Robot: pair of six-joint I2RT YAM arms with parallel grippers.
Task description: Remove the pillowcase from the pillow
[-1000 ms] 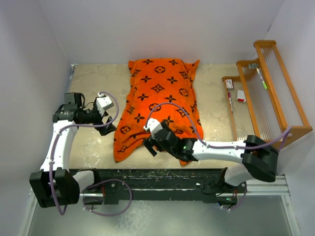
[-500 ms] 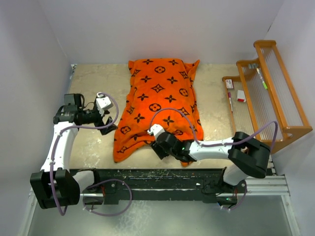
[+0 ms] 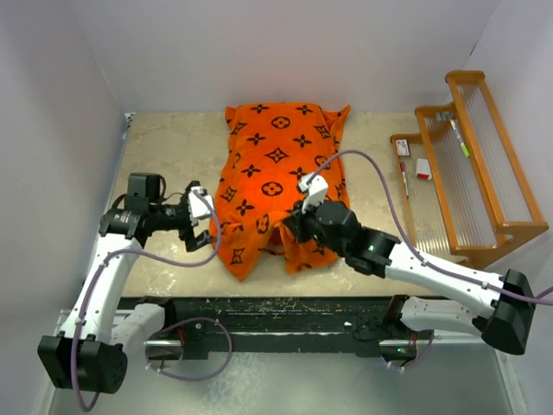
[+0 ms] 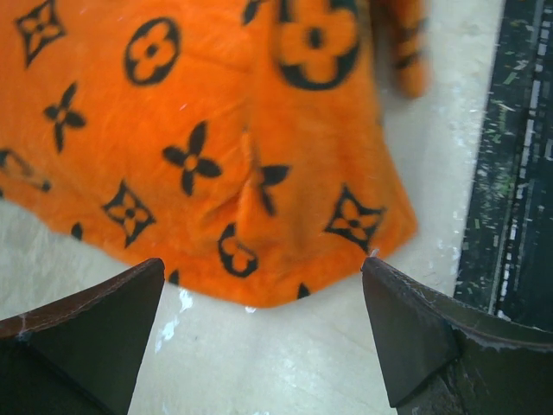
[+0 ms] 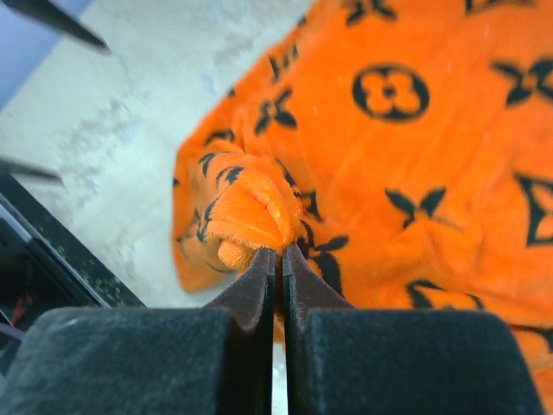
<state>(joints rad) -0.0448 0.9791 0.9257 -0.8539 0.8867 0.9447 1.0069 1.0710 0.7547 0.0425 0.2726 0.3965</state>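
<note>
Since right gripper pinches fold at pillowcase end nearest table front edge, pull likely follows long axis, front-to-back. Left gripper wide open, just beside same end. Pillow hidden inside.

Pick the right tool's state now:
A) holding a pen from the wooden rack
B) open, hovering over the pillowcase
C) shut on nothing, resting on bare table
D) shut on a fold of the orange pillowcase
D: in the right wrist view the right tool is pinched shut, with a bunched fold of the pillowcase caught at its tips.
</note>
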